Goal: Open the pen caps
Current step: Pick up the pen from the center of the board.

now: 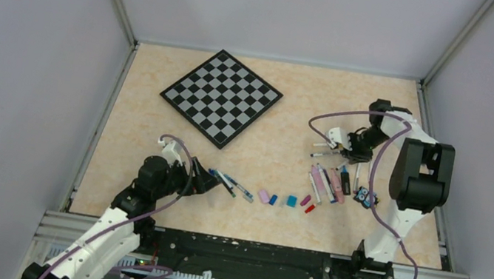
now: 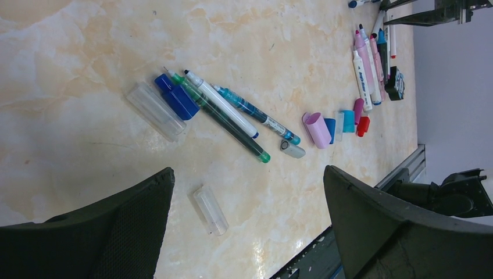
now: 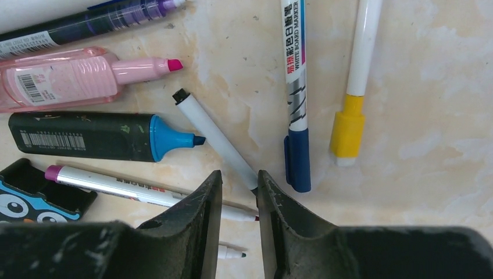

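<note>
right tool [image 3: 239, 177] narrow around white pen [image 3: 212, 133], grip unclear | navy cap [image 3: 297, 168] just beside | left tool [image 2: 249, 170] spread wide

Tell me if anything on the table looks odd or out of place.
The checkered board lies turned cornerwise at the back, and a small owl figure sits beside the pens on the right; neither is writing gear.
</note>
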